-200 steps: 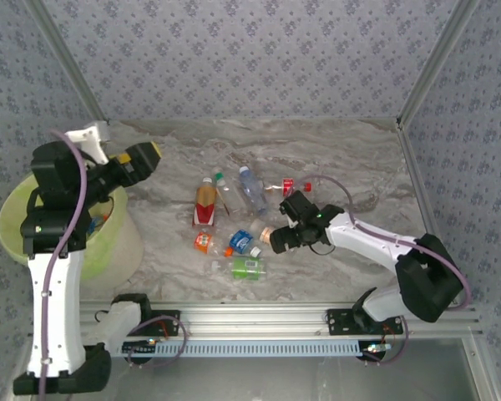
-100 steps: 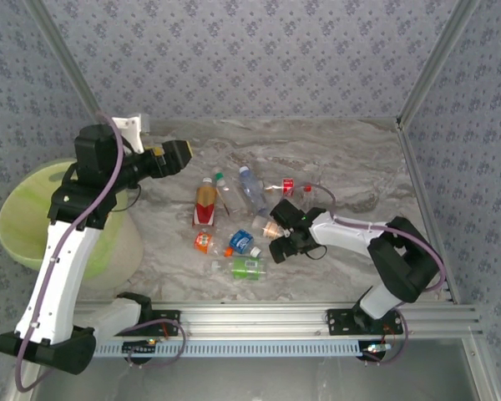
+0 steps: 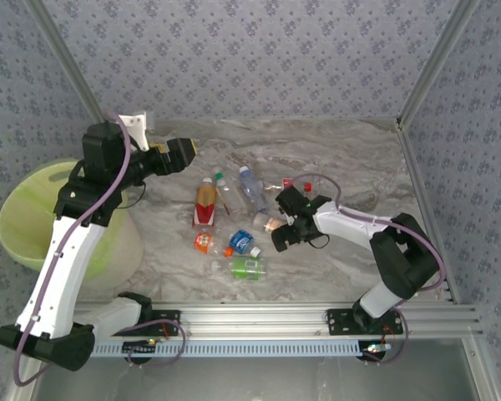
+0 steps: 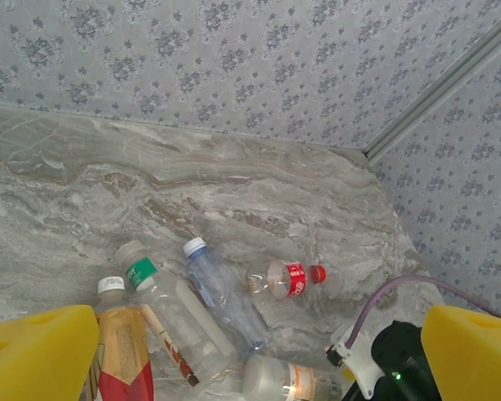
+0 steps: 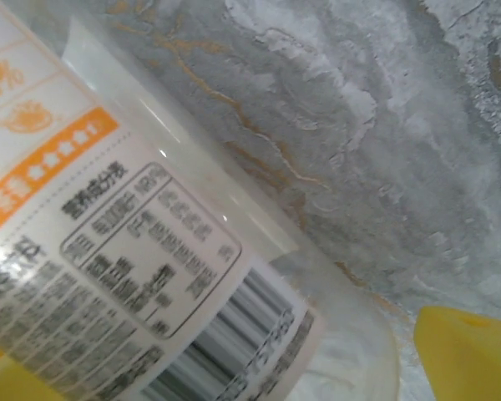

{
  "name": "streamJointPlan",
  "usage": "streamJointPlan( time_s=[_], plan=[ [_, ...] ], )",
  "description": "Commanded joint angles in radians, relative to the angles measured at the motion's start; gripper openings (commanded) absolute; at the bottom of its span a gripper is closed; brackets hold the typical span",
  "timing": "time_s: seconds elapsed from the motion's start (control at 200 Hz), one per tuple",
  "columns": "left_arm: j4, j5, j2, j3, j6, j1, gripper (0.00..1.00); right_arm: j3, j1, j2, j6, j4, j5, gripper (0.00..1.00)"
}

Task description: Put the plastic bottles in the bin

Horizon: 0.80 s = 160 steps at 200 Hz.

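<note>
Marble counter is carrying the plastic bottles. Right tool is sitting open around the orange-label bottle; it should be squeezing the middle gently. Left tool is hanging open, bin behind it.

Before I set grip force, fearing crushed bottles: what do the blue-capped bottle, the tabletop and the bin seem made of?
Blue-capped bottle: thin clear plastic, it seems; see-through body with glossy highlights. Tabletop: grey veined stone look, matte; possibly a printed laminate. Bin: smooth pale yellow-green wall, apparently plastic.
</note>
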Motion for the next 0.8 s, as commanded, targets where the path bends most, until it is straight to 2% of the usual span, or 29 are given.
streamJointPlan(
  time_s=[0.0,0.355,0.51,0.655,0.795],
  plan=[
    [0.036,-0.021,-0.023,-0.014,0.024,-0.005,0.99,0.076,-0.024,0.066,-0.068,-0.059,-0.043,1.0],
    [0.035,-0.061,-0.056,-0.051,0.044,-0.005,1.0,0.147,0.011,0.175,-0.104,-0.043,-0.068,0.99],
    [0.024,-0.057,-0.051,-0.047,0.055,-0.005,0.99,0.176,0.054,0.155,-0.14,-0.106,-0.12,0.96],
    [0.029,-0.064,-0.05,-0.056,0.063,-0.005,0.99,0.201,0.072,0.102,-0.215,-0.209,-0.036,0.98],
    [0.037,-0.06,-0.039,-0.059,0.069,-0.005,0.99,0.286,0.044,0.14,-0.375,-0.303,0.009,0.98]
  ],
)
